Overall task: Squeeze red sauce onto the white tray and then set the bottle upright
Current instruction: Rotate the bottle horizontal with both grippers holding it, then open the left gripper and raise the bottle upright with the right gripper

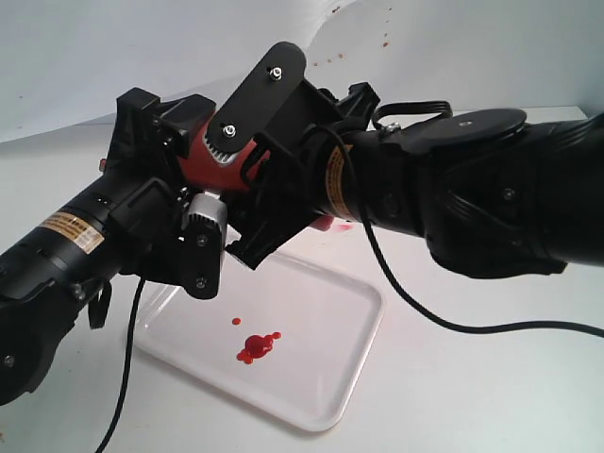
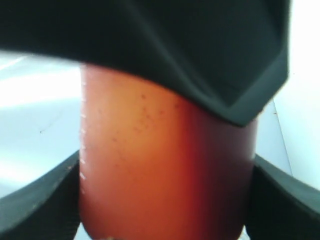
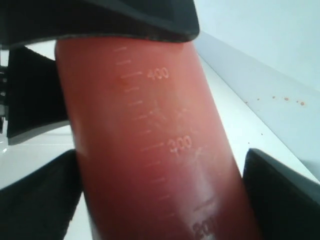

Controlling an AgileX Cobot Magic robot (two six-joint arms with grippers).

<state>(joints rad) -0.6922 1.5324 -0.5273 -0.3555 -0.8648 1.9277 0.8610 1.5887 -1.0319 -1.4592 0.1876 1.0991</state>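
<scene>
Since a blob of red sauce [image 1: 257, 346] already lies on the white tray [image 1: 354, 373], the squeezing looks done, and what is left is to stand the bottle up. Above the tray's left end, the left claw [image 2: 167, 200] is clamped on the bottle [image 1: 209, 151], held in the air. Above the tray's far edge, the right claw [image 3: 160, 195] flanks the bottle, though I cannot tell whether it presses.

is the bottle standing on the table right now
No, the bottle is held in the air above the white tray, not resting on any surface.
</scene>
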